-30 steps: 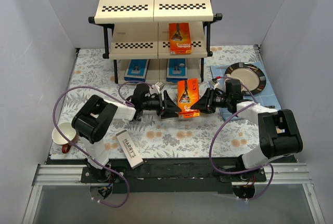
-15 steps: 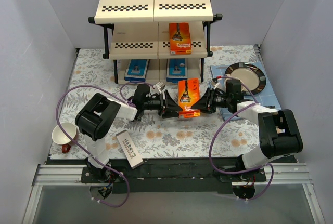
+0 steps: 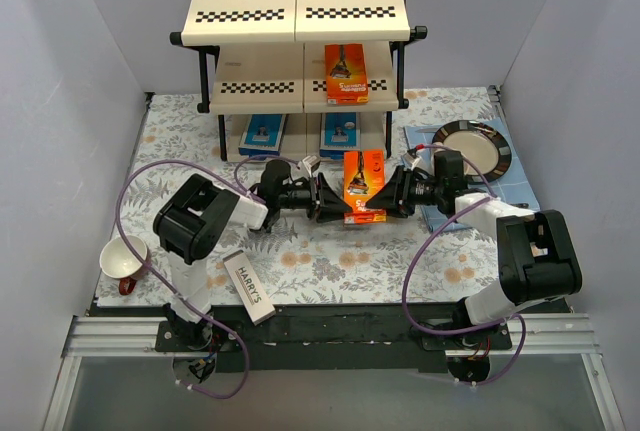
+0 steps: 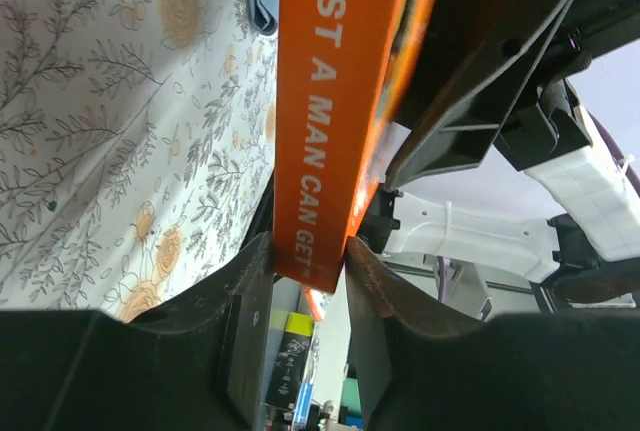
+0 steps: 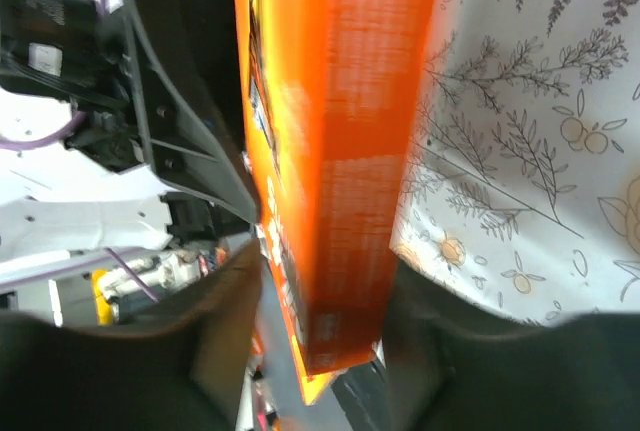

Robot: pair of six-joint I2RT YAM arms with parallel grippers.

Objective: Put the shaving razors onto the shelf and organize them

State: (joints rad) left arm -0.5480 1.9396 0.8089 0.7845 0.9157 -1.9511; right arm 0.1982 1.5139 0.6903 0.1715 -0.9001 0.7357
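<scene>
Orange razor pack [image 3: 362,187] stands upright near the shelf [image 3: 300,71]. The left claw [image 3: 338,198] squeezes it tight and the right claw [image 3: 386,194] is opening, one on each side.

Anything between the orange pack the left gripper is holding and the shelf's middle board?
Nothing visible stands between. The held orange pack, clamped by the left gripper, is just in front of the shelf. A second orange pack already occupies that board's right half.

A white box [image 3: 248,286] reads "HARRY'S". The orange pack [image 4: 320,101] edge reads "EST A MAN CAN GET", first word seemingly cropped.
</scene>
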